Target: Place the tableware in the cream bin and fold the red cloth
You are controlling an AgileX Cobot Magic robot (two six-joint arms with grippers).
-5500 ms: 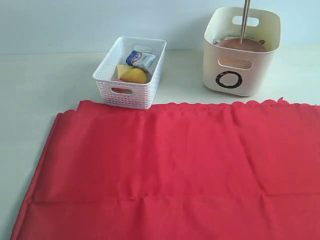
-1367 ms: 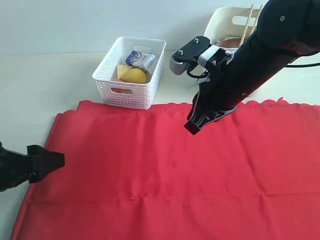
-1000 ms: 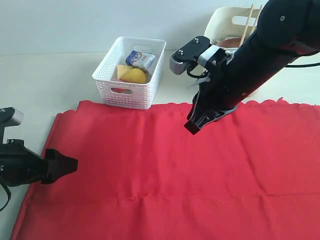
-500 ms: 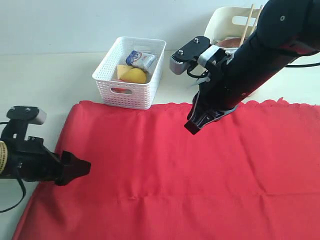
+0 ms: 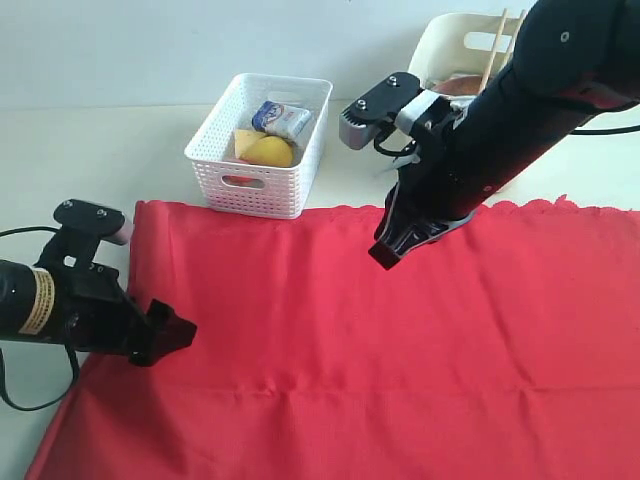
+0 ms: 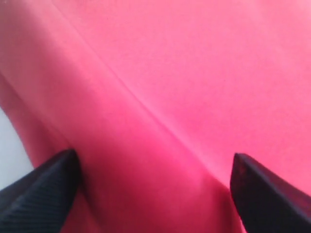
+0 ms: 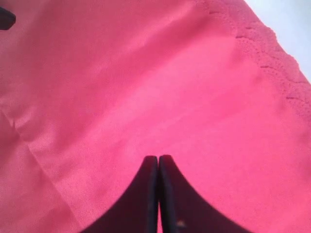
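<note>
I am bringing my left gripper, fingers spread, to the left edge of the red cloth lying flat on the table, right gripper pressed shut (limp, light fabric: judging an edge pinch best).

The cloth under me was a plain bright red with a scalloped trim along its far edge, and my left gripper and right gripper were both black, with a tan label band behind the left one. The basket was white with a perforated weave and held a yellow lemon and a blue-and-white carton. The bin was cream, the chopsticks pale wood and the table off-white.
</note>
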